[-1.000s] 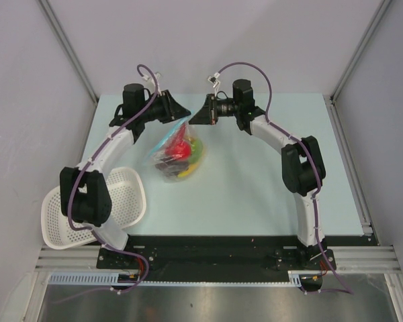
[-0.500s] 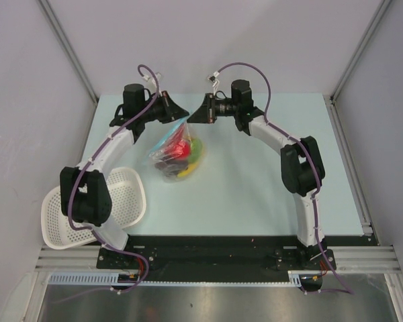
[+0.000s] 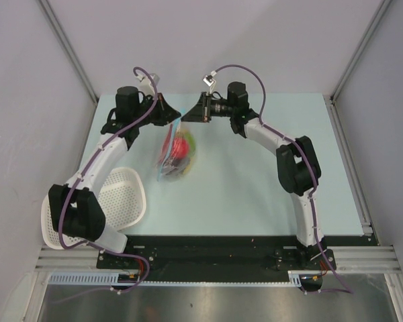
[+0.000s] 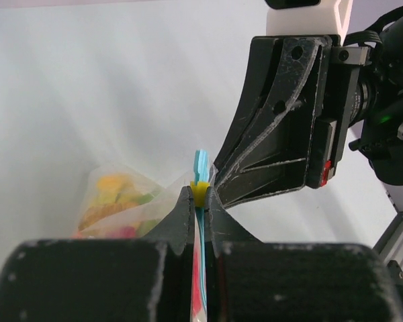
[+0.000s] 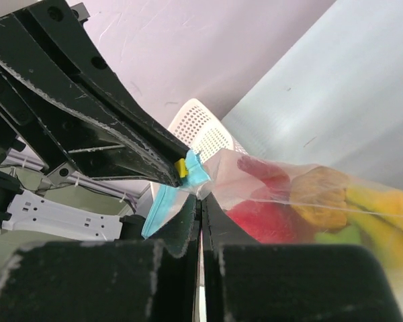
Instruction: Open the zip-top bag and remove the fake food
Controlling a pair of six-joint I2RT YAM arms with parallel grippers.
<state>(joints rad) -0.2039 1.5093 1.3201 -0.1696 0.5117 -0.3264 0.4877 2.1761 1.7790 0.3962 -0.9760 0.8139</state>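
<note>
Left gripper (image 4: pixel 200 197) and right gripper (image 5: pixel 201 204), tips nearly touching, each pinch shut on the bag (image 3: pixel 176 157) at its zip strip (image 4: pixel 200 164). The bag hangs lengthwise straight below both, equally near, food (image 3: pixel 181 147) inside, seemingly unopened.

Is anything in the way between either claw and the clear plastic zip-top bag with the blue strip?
Nothing visible. The left claw and right claw are both shut on the mouth of the clear plastic zip-top bag, at its blue zip strip.
</note>
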